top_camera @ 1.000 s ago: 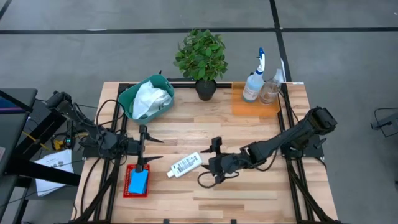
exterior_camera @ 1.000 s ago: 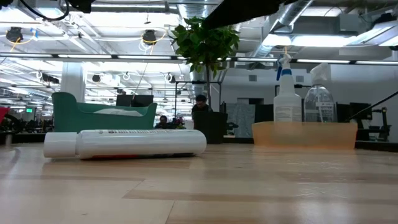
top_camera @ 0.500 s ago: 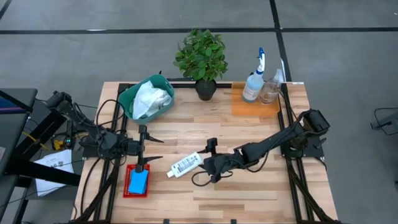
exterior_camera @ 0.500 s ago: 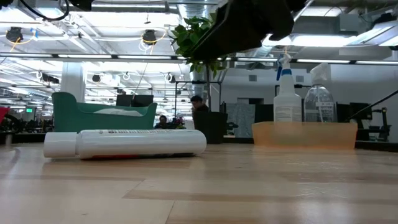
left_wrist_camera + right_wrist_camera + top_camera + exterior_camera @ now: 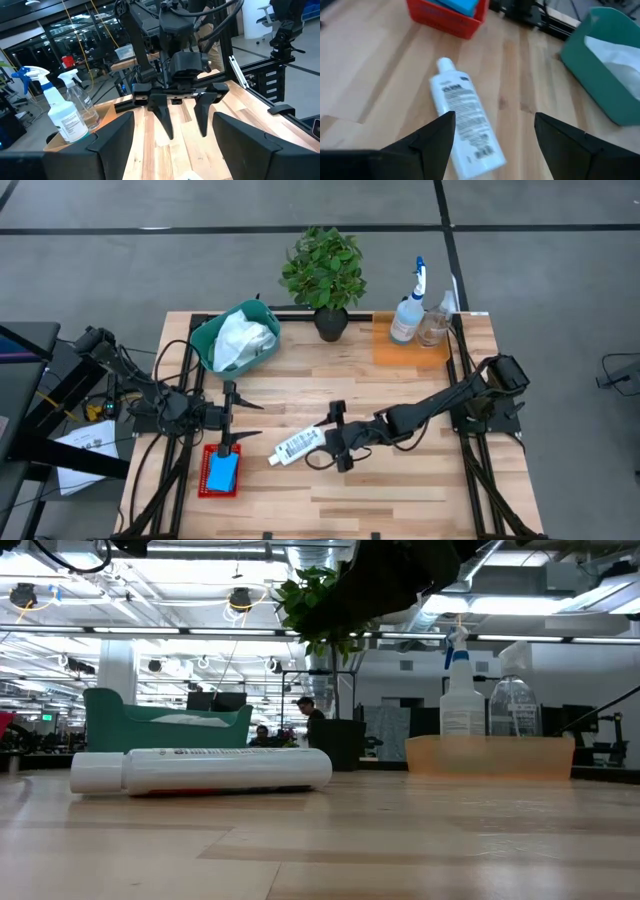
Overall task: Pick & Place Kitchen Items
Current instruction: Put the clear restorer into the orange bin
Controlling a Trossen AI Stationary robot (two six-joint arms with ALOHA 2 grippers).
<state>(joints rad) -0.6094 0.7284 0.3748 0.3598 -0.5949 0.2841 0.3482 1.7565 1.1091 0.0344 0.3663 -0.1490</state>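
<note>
A small white labelled bottle point(image 5: 300, 444) lies on its side on the wooden table point(image 5: 400, 480), near the middle. My right gripper point(image 5: 335, 437) hovers open just to its right, above the table. In the right wrist view the bottle point(image 5: 465, 120) lies ahead of the fingers, its near end between them, untouched. A blue sponge point(image 5: 222, 471) sits in a red tray point(image 5: 206, 486) at the front left. My left gripper point(image 5: 232, 417) waits open just behind that tray. Two clear spray bottles point(image 5: 408, 310) point(image 5: 434, 326) stand on an orange tray point(image 5: 385, 350) at the back right.
A green bin point(image 5: 205, 340) holding a white cloth point(image 5: 242, 340) stands at the back left. A potted plant point(image 5: 323, 270) stands at the middle of the far edge. Bare wood lies between the bottle and the near edge. People show in the room beyond.
My right gripper has moved toward the table's left edge and a little down, closing on the white bottle, and stays open. In the low view its arm has come lower. The bottle has not moved.
</note>
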